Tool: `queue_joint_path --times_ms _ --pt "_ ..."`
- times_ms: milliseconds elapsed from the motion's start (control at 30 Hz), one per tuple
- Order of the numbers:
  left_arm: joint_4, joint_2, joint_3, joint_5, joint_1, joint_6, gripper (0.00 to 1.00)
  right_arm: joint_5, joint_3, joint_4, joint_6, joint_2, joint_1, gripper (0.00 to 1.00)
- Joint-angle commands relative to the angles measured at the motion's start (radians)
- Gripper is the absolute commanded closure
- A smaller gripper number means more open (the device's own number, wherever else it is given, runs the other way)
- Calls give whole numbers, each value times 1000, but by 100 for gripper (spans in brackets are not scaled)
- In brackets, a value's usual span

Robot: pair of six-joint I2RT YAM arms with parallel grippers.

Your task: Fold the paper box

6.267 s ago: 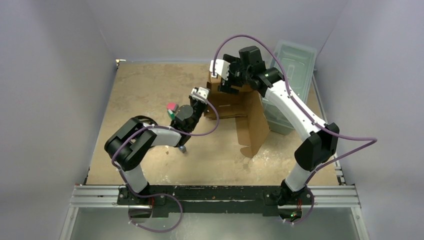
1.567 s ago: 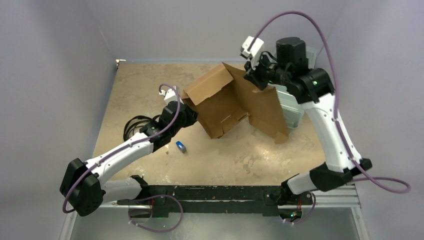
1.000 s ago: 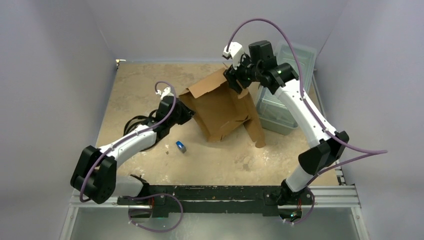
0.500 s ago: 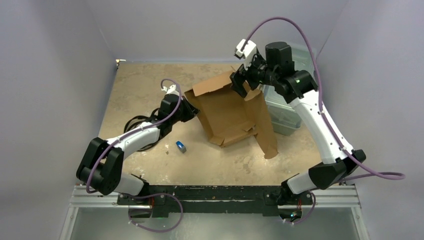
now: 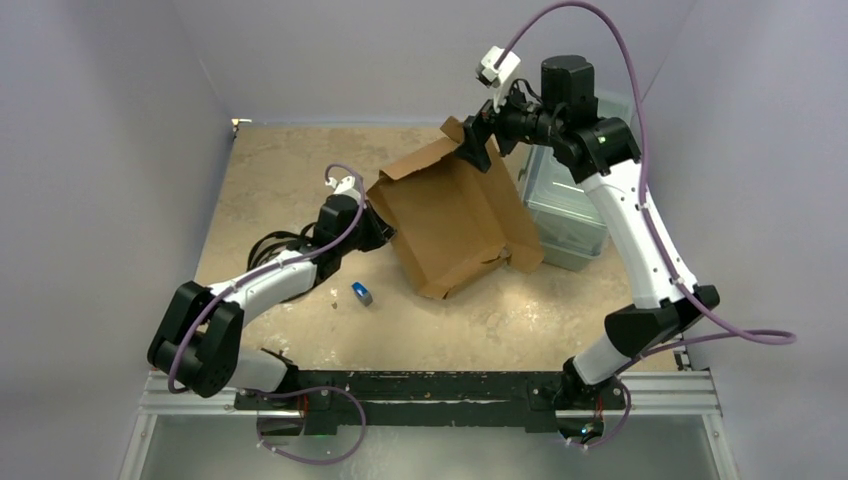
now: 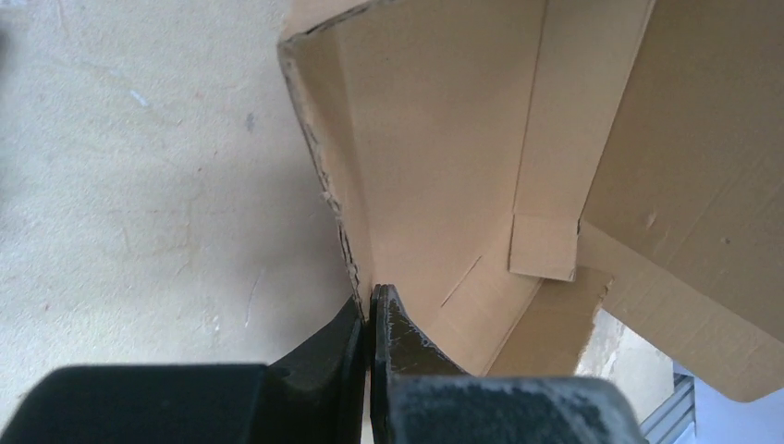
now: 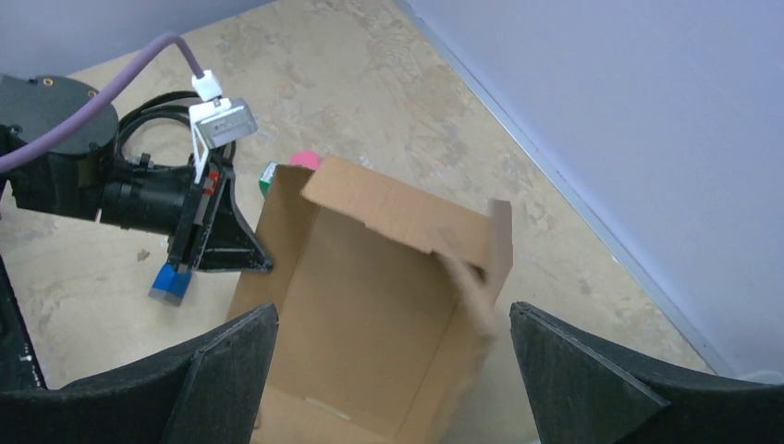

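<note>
Box (image 5: 450, 215) roughly half-formed, tilted mid table (image 5: 290, 165), walls partly up but flaps loose; left gripper (image 6: 372, 301) clamped shut on a wall edge, right gripper (image 7: 390, 314) spread wide above it, holding nothing

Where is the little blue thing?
In the top view, the blue thing lies on the table, left of centre. It is on the near side of the left gripper and left of the box's near corner.
</note>
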Motion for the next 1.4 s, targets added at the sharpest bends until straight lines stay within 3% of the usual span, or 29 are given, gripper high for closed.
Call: queue_joint_path --times_ms 0,233,533,667,800,867,1000,1067,1233,1367 --pt "1 -38 -27 -7 -2 33 100 -41 89 11 50 45 -3 1" --pt "-33 -25 -49 -48 0 -10 100 -18 22 31 46 39 -41 1" --pt "25 13 -72 -7 0 -62 100 80 -353 162 14 -95 -53 4" --pt "32 11 -86 -5 0 -84 100 126 -419 201 9 -121 -46 10" --pt "33 17 -88 -3 0 -111 100 186 -437 219 -3 -131 -34 24" --pt "30 22 -83 2 0 -121 100 201 -453 232 -3 -133 -31 38" --pt "18 35 -74 3 0 -140 100 214 -495 267 9 -152 -28 83" --pt "10 42 -66 3 0 -154 100 213 -500 277 24 -171 -27 98" --pt "7 61 -38 51 0 -184 100 159 -480 287 71 -223 -27 100" --pt "-11 47 -17 70 1 -180 81 149 -490 294 82 -238 -28 100"
